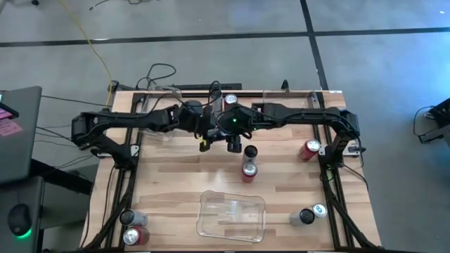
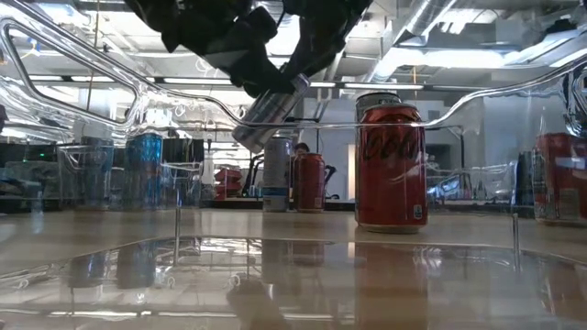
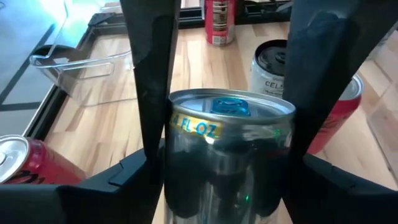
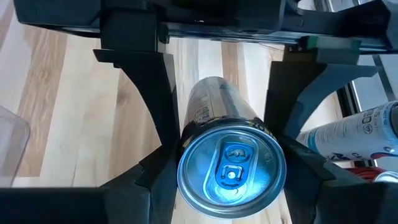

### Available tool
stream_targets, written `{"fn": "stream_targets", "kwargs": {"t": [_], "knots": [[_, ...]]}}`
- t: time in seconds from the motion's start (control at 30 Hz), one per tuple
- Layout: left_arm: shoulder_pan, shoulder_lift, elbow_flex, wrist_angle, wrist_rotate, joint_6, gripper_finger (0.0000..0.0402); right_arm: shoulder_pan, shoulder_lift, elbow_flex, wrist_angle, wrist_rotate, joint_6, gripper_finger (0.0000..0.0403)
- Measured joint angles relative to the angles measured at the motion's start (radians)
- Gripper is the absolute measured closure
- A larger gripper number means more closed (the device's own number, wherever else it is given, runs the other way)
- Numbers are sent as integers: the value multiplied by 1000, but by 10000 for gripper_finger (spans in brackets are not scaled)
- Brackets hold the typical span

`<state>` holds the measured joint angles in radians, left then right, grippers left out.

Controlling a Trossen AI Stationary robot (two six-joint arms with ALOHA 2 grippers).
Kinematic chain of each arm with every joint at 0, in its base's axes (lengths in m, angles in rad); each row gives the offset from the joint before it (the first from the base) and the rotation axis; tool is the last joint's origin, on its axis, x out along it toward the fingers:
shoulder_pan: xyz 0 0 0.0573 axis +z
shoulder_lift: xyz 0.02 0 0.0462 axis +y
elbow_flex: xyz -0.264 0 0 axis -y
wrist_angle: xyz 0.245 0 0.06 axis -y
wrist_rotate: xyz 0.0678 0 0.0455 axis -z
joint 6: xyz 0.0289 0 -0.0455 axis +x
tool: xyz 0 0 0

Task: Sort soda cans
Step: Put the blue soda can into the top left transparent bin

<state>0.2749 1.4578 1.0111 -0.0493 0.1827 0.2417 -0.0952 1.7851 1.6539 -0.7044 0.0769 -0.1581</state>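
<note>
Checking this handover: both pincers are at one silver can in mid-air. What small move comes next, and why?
Probably tighten the left pincer on the silver can before the right pincer lets go: both straddle it, and it hangs tilted above the table.

Light wood table point(image 1: 176, 183), dark frame. Clear bin point(image 1: 231, 215) bottom center. Red can point(image 1: 249, 169) + dark can point(image 1: 250, 151) mid-frame; red can point(image 1: 309, 149) at right; cans bottom left point(image 1: 133, 228) & bottom right point(image 1: 311, 214) (two each).
</note>
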Motion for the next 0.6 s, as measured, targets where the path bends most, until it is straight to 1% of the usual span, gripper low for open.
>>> {"fn": "stream_targets", "kwargs": {"t": [0.17,0.27,0.43,0.6], "knots": [[0,-1,5,-34,-1,1,172,-5,2,0,5,-3,4,179],[0,-2,7,-45,-1,14,175,-4,2,0,6,-3,12,173],[1,-2,7,-40,-2,22,175,-5,1,-1,-1,-2,41,140],[4,-2,6,-22,-21,23,175,-19,-41,-3,-97,1,68,103]]}}
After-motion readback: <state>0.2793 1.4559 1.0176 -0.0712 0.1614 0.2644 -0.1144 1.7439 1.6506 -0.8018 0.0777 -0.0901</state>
